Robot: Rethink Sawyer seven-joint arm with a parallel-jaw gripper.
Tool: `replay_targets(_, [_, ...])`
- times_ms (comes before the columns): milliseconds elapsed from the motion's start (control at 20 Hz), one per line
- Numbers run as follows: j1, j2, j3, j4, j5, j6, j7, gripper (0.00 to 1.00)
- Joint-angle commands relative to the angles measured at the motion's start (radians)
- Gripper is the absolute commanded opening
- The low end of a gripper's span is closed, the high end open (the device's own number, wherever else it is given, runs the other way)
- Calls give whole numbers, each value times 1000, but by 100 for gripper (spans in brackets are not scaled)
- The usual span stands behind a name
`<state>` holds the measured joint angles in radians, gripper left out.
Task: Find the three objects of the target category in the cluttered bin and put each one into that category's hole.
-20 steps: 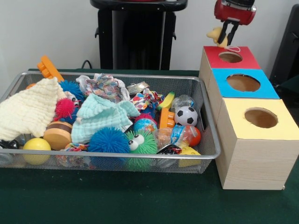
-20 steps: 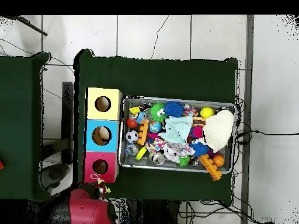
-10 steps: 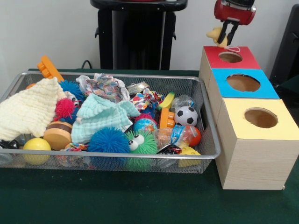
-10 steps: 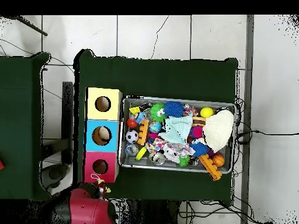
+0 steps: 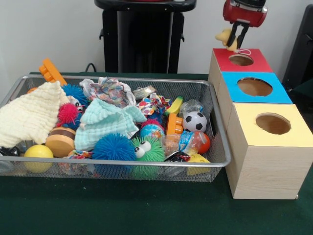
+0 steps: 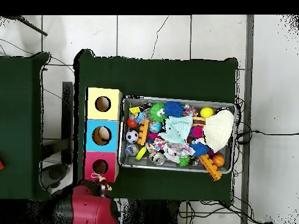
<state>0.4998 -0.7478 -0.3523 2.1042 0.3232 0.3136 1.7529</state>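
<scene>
Nearest the camera, the wire bin (image 5: 215, 142) is packed: a blue spiky ball (image 5: 113, 147), a green furry toy (image 5: 148, 151) with googly eyes, a yellow ball (image 5: 38, 155), a soccer ball (image 5: 194, 121), a mint cloth (image 5: 105, 121) and a cream cloth (image 5: 30, 115) draped over other pieces. To the right of the bin stands a row of three boxes. The yellow box (image 5: 271, 147) is closest, the blue box (image 5: 254, 88) is behind it, and the red box (image 5: 239, 60) is farthest.

Beyond the red box's back edge hangs the gripper (image 5: 236, 41), its black fingers (image 5: 243, 35) closed on a small yellow toy (image 5: 226, 36) with a loop of string trailing onto the red lid. The toy sits above and slightly behind the red hole (image 5: 241, 59), not yet over it and not yet released.

By my reading, this is the delivery of one target item, nearly finished. The blue hole (image 5: 254, 86) seems to show something pale inside, but I cannot tell what. How many items have already gone in cannot be judged; the bin is still full, so more searching probably remains.
</scene>
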Motion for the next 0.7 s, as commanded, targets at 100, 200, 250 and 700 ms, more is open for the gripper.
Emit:
replay_targets(100, [-59, 27, 58, -133, 50, -26, 220, 0])
replay_targets(200, [-62, 26, 61, -131, 46, -28, 216, 0])
replay_targets(250, [-63, 25, 61, -131, 44, -28, 215, 0])
replay_targets(700, [-97, 9, 93, -114, 16, -42, 171, 0])
